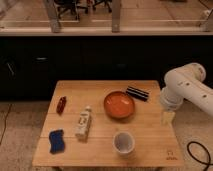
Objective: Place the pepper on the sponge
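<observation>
The pepper (61, 104) is small, slim and dark red, and it lies on the left part of the wooden table (150, 145). The blue sponge (57, 141) with wavy edges lies flat near the table's front left corner, a short way in front of the pepper. My gripper (167, 118) hangs from the white arm (186, 90) over the table's right edge, far from both the pepper and the sponge. Nothing shows in it.
A white bottle (83, 123) lies on its side between the sponge and the middle. An orange bowl (119, 105) sits at the centre, a black striped block (137, 93) behind it, a white cup (123, 143) in front. Dark cabinets (100, 60) stand behind the table.
</observation>
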You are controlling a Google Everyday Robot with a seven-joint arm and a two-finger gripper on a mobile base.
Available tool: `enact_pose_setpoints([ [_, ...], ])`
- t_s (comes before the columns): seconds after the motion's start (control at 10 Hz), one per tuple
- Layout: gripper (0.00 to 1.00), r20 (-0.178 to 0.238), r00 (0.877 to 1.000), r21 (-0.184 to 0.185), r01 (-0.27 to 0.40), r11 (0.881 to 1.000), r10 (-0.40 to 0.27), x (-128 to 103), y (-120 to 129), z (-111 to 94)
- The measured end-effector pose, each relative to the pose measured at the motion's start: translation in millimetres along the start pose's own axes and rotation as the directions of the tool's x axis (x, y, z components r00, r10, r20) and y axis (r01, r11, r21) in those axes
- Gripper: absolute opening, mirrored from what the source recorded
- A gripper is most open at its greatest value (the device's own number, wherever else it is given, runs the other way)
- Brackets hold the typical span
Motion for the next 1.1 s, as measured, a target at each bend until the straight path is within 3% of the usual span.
enact_pose_setpoints([
  [1.1,0.80,0.000,1.000,0.000,0.000,1.000,0.000,0.0,0.0,0.0],
])
